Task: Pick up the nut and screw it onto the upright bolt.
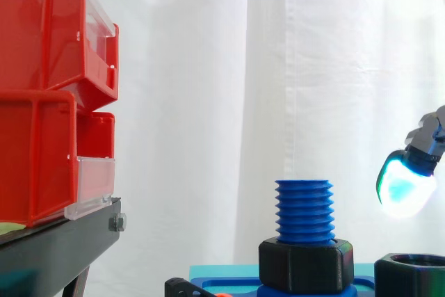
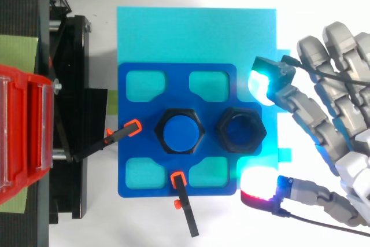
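bolt: blue bolt (image 1: 304,210) stands upright mid blue plate (image 2: 133,143), upper threads bare
base nut: black base nut (image 1: 306,263) sits round the bolt's foot
loose nut: black loose nut (image 2: 241,131) lies flat on the plate just beside the bolt, on the hand's side, nothing touching it
hand: hand (image 2: 335,102) off the plate edge nr the loose nut, fingers spread apart & holding nothing; cyan fingertip (image 2: 260,83) + red fingertip (image 2: 258,184) both clear of the nut
clamps: 2 black clamps w/ orange tips (image 2: 130,129) on plate edges
bkgd: red bins (image 1: 42,95) on black stand (image 1: 55,248)
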